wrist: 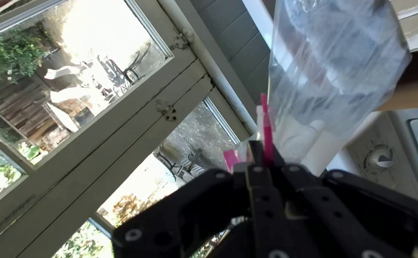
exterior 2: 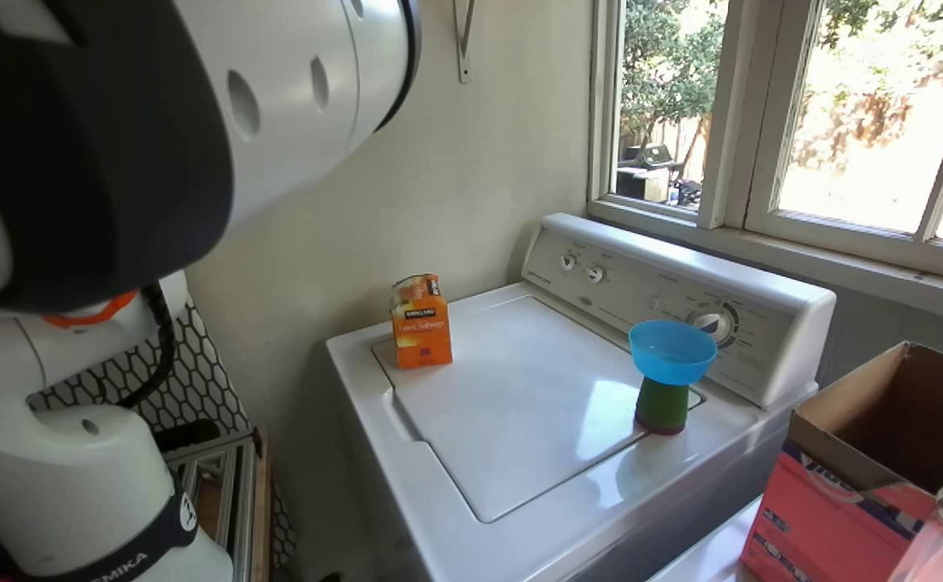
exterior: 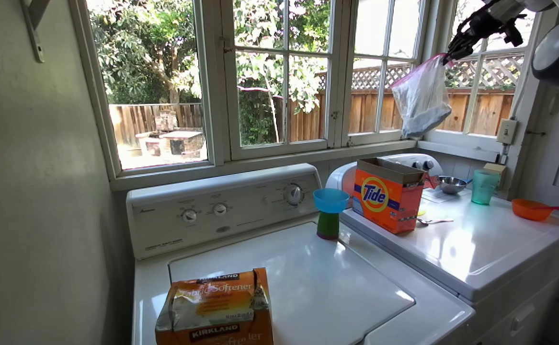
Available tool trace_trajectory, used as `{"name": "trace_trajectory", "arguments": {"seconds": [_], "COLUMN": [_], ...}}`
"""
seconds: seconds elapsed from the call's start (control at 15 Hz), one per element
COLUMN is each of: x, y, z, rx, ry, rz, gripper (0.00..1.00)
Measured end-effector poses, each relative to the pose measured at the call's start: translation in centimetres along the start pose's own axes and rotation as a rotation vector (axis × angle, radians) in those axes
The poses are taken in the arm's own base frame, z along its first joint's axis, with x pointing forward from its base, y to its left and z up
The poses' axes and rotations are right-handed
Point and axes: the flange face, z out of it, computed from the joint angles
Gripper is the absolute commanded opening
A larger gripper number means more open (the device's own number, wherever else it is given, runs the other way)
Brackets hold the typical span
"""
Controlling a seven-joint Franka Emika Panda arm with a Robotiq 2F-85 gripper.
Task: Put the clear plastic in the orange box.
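A clear plastic bag (exterior: 423,100) with a pink zip edge and greyish contents hangs in the air in front of the window. My gripper (exterior: 449,55) is shut on its pink top edge. In the wrist view, the fingertips (wrist: 262,154) pinch the pink strip and the bag (wrist: 337,64) extends up and right. An orange Tide box (exterior: 387,199) stands open-topped on the right-hand white machine, below the bag and nearer the exterior camera. The box also shows at the lower right of an exterior view (exterior 2: 835,509), where the gripper and bag are out of view.
An orange Kirkland softener box (exterior: 214,306) and a blue bowl (exterior: 331,201) on a green cup (exterior: 328,225) stand on the washer. A metal bowl (exterior: 451,185), a green cup (exterior: 484,187), an orange bowl (exterior: 530,211) and a spoon (exterior: 425,222) sit on the right-hand machine.
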Motion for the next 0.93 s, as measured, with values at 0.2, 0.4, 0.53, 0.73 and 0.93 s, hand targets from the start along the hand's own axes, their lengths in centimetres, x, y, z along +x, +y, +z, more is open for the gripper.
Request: {"name": "trace_trajectory", "arguments": {"seconds": [0.2, 0.4, 0.53, 0.73, 0.93], "x": [-0.1, -0.1, 0.2, 1.4, 3.1], "y": [0.0, 0.0, 0.2, 1.6, 2.7], "z": [-0.1, 0.4, 0.5, -0.1, -1.1], "rx": [-0.001, 0.004, -0.016, -0.138, -0.24], "ry": [0.004, -0.011, -0.05, -0.129, -0.22], "rz": [-0.007, 0.0, 0.019, 0.047, 0.093], "gripper": [0.01, 0.01, 0.01, 0.01, 0.01]}}
